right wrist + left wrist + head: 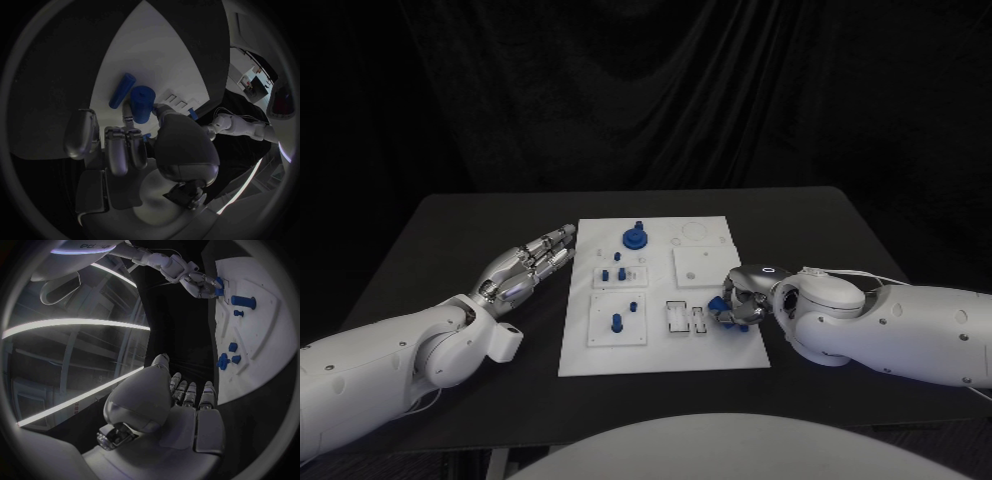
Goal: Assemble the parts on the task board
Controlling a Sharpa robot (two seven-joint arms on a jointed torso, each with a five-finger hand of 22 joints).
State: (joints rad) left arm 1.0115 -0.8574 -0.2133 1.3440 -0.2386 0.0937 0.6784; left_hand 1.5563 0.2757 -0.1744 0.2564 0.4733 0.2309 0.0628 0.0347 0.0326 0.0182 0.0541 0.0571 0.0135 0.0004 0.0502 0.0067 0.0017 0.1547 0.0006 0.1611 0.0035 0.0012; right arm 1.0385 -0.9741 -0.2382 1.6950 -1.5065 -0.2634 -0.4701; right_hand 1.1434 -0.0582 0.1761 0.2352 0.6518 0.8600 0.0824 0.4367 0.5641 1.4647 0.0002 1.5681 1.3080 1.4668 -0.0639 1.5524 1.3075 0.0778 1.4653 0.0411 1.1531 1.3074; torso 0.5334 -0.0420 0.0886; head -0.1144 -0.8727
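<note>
On task board (pixel 661 355), right hand (pixel 741 300) grips blue cylinder (pixel 142 102); left hand (pixel 531 262) released alongside.

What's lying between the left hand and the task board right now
Nothing: in the head view only a narrow strip of bare black table separates the left hand from the task board.

A black table (pixel 459 240) stands before a dark curtain (pixel 646 90) that hangs in soft vertical folds and closes off everything behind the table's far edge. The tabletop is matte, with rounded far corners. Above the table, in the left wrist view, long curved strips of white light (pixel 75 326) run across a dim ceiling. Beyond the table's side, in the right wrist view, a small brighter patch of room (pixel 253 80) appears, too small to make out.
</note>
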